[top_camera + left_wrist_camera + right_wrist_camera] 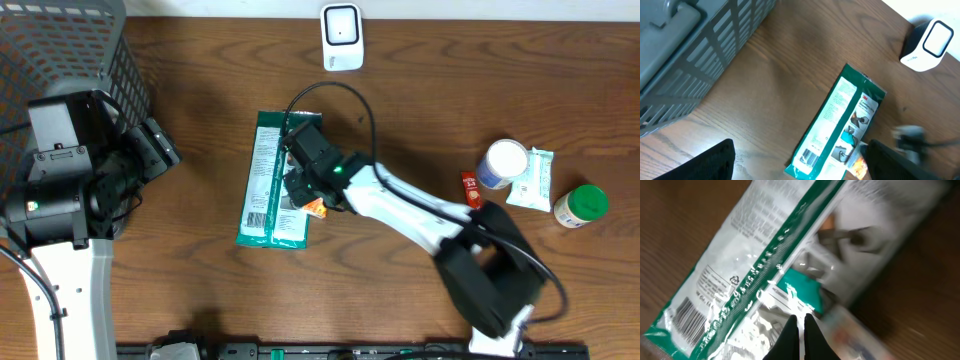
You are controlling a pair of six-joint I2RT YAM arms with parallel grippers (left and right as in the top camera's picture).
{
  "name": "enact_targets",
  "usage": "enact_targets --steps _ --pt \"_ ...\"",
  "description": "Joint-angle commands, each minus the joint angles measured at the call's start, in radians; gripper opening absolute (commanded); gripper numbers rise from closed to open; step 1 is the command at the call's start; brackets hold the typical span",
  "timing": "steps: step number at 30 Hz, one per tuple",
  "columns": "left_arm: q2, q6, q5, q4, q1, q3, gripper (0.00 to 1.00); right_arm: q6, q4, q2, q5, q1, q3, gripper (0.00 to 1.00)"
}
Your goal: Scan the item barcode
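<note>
Barcode [686, 312] and recycling triangle [733, 279] on green packet [765, 250]; wording illegible.

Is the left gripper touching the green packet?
Apart. The overhead view shows the left gripper beside the basket, with bare table between it and the packet.

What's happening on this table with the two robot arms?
The right gripper, closed, has its fingertips down at the green packet, which lies flat mid-table; whether it presses or just hovers is unclear. The packet's barcode faces up near one end. The white scanner stands at the table's far edge, and the packet is not at it yet. The left gripper hangs open beside the grey basket, holding nothing.
</note>
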Motion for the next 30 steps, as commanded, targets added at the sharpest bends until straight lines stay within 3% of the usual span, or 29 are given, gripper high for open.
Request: enact_targets --steps 1,6,12,22,30 --pt "0.002 0.013 -0.006 -0.002 0.005 0.002 0.81 -0.021 -0.067 -0.122 0.166 -0.006 0.010 0.01" --pt "0.002 0.013 -0.006 -0.002 0.005 0.002 0.81 -0.017 -0.141 -0.126 0.095 -0.006 0.008 0.02" --pt "0.002 0.013 -0.006 -0.002 0.005 0.002 0.81 -0.018 -0.096 -0.094 -0.058 0.019 0.007 0.04" --pt "0.002 0.013 -0.006 -0.002 0.005 0.002 0.81 -0.018 -0.036 0.006 -0.047 0.065 0.007 0.06" --pt "0.002 0.013 -0.006 -0.002 0.005 0.002 0.81 -0.018 -0.120 0.044 0.042 0.052 0.007 0.05"
